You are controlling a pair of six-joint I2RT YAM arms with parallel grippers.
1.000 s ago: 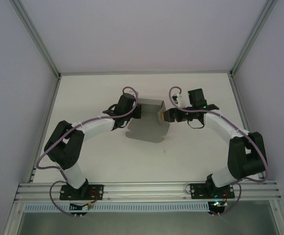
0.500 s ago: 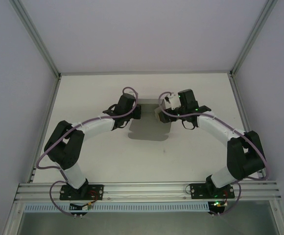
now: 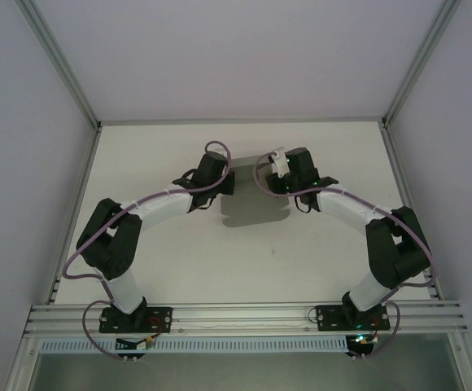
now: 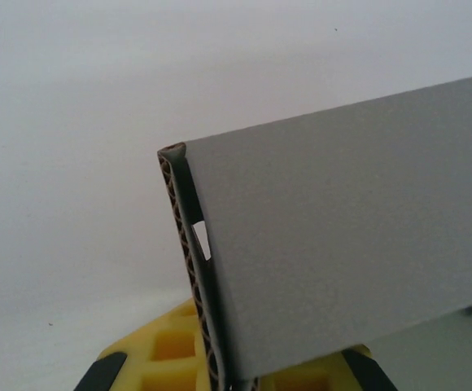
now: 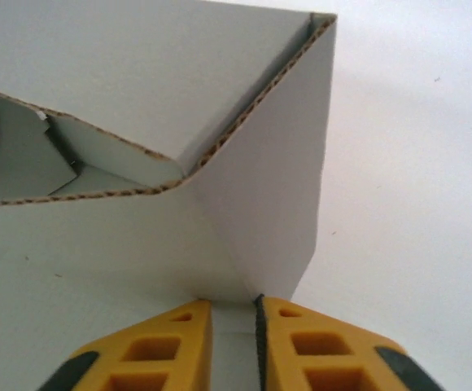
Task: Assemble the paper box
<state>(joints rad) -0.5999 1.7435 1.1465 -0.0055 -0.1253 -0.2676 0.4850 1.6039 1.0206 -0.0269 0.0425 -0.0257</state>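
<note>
The left pincer [image 4: 229, 366] is clamped shut on a corrugated edge of the paper box [image 3: 251, 215], a grey wall rising from between its yellow fingers [image 4: 171, 346]. The partly folded box sits mid-table [image 3: 179, 261], between both arms. At its right side, the right pincer [image 5: 233, 314] is partly open by an upright flap.

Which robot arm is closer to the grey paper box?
Neither, it's a tie: both touch it. The left arm pinches the paper box at its left edge in its jaws; the right arm's jaws are partly open at its right side.
</note>
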